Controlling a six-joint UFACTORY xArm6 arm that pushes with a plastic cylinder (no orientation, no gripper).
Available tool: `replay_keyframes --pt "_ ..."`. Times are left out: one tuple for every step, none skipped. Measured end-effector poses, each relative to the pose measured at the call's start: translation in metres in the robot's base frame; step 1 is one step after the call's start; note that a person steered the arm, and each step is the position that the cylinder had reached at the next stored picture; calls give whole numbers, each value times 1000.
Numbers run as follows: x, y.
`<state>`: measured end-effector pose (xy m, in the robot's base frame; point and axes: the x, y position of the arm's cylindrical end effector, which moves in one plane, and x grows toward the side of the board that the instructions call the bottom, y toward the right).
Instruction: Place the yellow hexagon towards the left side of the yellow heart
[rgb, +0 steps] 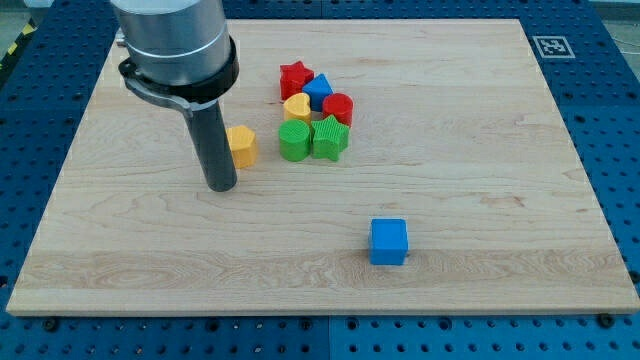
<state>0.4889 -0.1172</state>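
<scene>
The yellow hexagon (242, 146) lies on the wooden board, left of a tight cluster of blocks. The yellow heart (297, 107) sits in that cluster, up and to the right of the hexagon, with a gap between them. My tip (221, 186) rests on the board just left of and slightly below the hexagon, touching or nearly touching its left side. The rod hides a sliver of the hexagon's left edge.
Around the yellow heart are a red star (295, 77), a blue block (319, 91), a red block (338, 108), a green cylinder (294, 141) and a green star (329, 137). A blue cube (388, 241) stands alone at the lower right. The board's left edge (62, 170) is well away.
</scene>
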Motion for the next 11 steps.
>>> replay_keyframes --pt "6 -13" --pt "3 -13" --pt "-9 -13" --pt "-18 6" --pt "-27 23" --pt "-40 25" --pt "-45 25" --pt "-45 24" --pt "-45 8" --pt "-48 -4" --pt "-73 29"
